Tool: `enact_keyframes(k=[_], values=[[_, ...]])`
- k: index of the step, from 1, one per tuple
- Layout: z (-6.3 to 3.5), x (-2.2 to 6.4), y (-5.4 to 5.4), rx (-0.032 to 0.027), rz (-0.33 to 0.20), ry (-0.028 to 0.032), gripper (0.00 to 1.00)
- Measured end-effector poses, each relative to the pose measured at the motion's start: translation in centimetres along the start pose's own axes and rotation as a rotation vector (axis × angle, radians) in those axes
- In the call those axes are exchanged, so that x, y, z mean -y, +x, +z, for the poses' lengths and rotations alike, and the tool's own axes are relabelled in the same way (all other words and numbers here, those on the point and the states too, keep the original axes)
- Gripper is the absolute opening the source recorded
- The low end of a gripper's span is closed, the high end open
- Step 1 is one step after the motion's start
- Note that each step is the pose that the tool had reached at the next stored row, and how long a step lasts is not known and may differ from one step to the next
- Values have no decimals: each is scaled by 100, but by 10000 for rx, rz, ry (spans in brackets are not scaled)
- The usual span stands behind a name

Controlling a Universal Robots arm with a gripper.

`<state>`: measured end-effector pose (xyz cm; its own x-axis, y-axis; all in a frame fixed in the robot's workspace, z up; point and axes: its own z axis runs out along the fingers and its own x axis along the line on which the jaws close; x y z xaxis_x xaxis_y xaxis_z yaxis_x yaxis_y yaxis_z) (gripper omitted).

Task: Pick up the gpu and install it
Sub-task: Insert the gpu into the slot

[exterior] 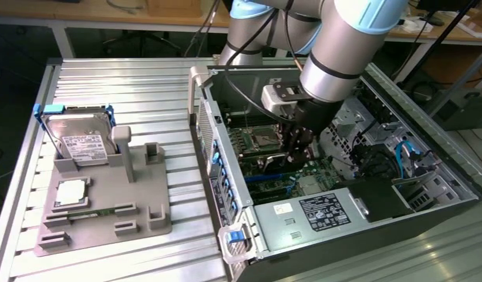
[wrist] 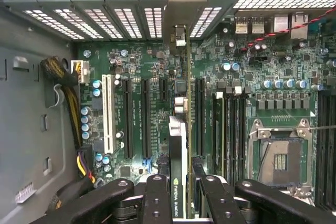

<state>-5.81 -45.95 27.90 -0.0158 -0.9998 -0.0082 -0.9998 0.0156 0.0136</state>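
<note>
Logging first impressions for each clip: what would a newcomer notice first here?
The arm reaches down into the open computer case at the exterior view's right. In the wrist view, its tool grips the gpu edge-on over the slots of the green motherboard. A silver hard drive stands in a grey fixture at the exterior view's left.

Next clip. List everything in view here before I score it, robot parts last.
gpu: 1, dark, upright above the motherboard slots
motherboard: 1, green, inside the case
case: 1, black and silver, open, exterior view's right
power supply: 1, silver, inside the case
hard drive: 1, silver with blue frame, standing on the fixture
processor: 1, silver, flat on the fixture
memory stick: 1, green, flat on the fixture
fixture: 1, grey, exterior view's left
arm: 1, silver and light blue, reaching into the case
end effector: 1, black, shut on the gpu
</note>
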Motion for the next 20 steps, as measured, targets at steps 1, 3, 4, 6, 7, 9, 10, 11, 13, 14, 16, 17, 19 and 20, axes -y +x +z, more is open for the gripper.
enact_keyframes(k=[1, 3, 4, 6, 7, 9, 10, 11, 13, 14, 16, 17, 19, 20], values=[[7, -5, 0, 0, 0, -3, 27], [19, -12, 0, 0, 0, -10, 27], [24, -17, 0, -1, 0, -14, 27], [32, -27, 1, -2, 0, -22, 27], [38, -35, 1, -1, 0, -22, 27], [49, -52, 1, -1, 1, -24, 27], [53, -57, 1, -1, 1, -26, 27], [61, -64, 1, 0, 0, -31, 27], [72, -69, 2, -1, -1, -46, 27], [79, -72, 2, -1, -1, -65, 27], [90, -76, 2, -2, 2, -110, 27], [96, -76, 2, -3, 2, -130, 27], [111, -77, 2, -3, 2, -156, 27], [115, -78, 2, -4, 1, -162, 27]])
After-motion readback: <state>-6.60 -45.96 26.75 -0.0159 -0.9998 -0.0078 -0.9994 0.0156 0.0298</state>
